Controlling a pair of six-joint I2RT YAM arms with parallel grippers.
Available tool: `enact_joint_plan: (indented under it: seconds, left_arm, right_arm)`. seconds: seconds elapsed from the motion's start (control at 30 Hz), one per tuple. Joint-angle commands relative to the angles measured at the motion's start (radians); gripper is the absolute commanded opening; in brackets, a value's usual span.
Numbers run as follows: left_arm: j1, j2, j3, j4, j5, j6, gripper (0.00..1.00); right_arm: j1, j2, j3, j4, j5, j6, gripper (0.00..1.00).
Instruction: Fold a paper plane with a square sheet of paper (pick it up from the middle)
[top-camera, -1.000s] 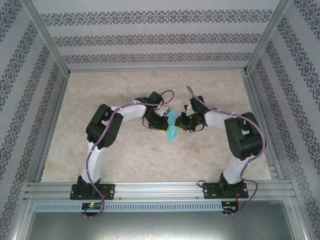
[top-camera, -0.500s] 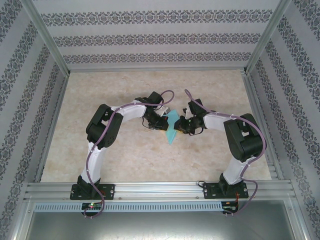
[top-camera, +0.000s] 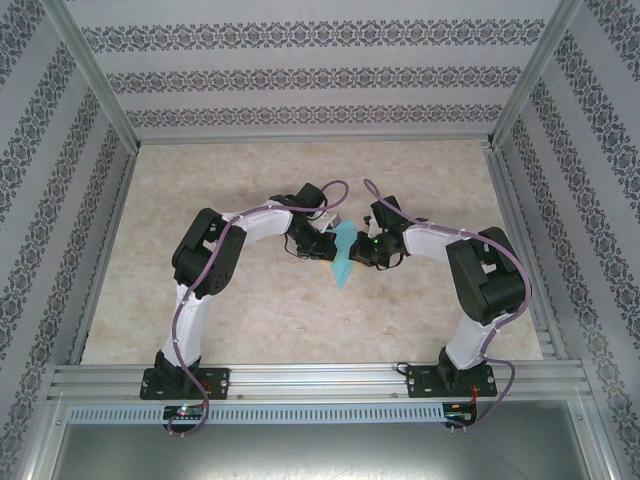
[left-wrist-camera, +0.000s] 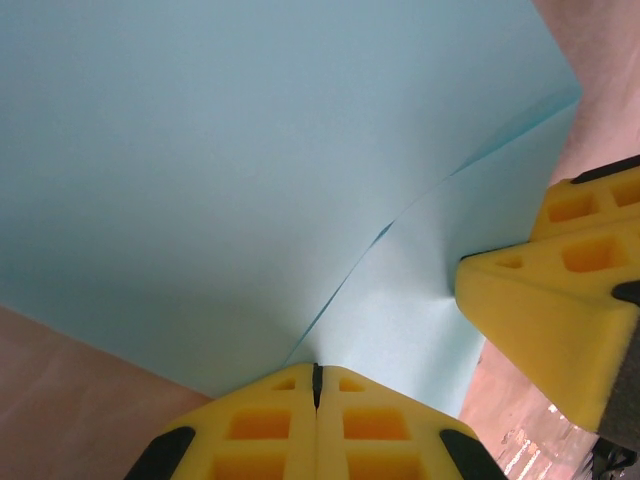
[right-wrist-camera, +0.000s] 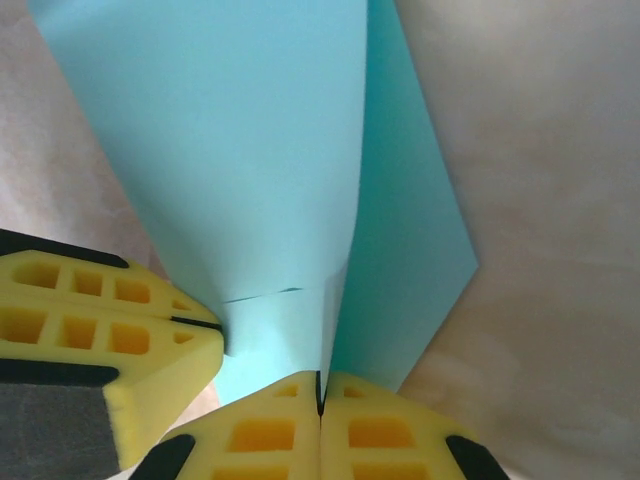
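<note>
The turquoise paper plane (top-camera: 343, 258), a narrow pointed fold of creased layers, hangs between both grippers over the table's middle, tip toward the near side. My left gripper (top-camera: 325, 246) is shut on its left edge. In the left wrist view the yellow pads (left-wrist-camera: 260, 425) meet at the left gripper (left-wrist-camera: 317, 372) with the paper (left-wrist-camera: 250, 170) pinched where two layers overlap. My right gripper (top-camera: 361, 250) is shut on the opposite edge. In the right wrist view, the right gripper (right-wrist-camera: 321, 380) clamps a raised crease of the paper (right-wrist-camera: 250, 150). Each wrist view also catches the other gripper's fingers (left-wrist-camera: 560, 300) (right-wrist-camera: 110, 330) against the paper.
The beige marbled table (top-camera: 240, 310) lies below the paper. Patterned walls (top-camera: 320, 80) and aluminium posts (top-camera: 95, 75) enclose it on three sides. An aluminium rail (top-camera: 320, 378) carries both arm bases along the near edge.
The right gripper has shifted slightly left toward the paper and closed its jaws fully on it. The left arm and its grip have stayed put.
</note>
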Motion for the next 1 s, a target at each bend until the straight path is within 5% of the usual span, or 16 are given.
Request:
enact_joint_plan:
  seconds: [0.0,0.97]
  left_arm:
    - [-0.002,0.074,-0.053,-0.089,-0.106,0.029,0.00]
    - [0.003,0.067,-0.073,-0.061,-0.073,0.018,0.00]
  right_arm:
    - [0.014,0.007,0.033,-0.059,0.039,-0.016,0.05]
    - [0.057,0.082,0.042,0.067,-0.104,0.042,0.06]
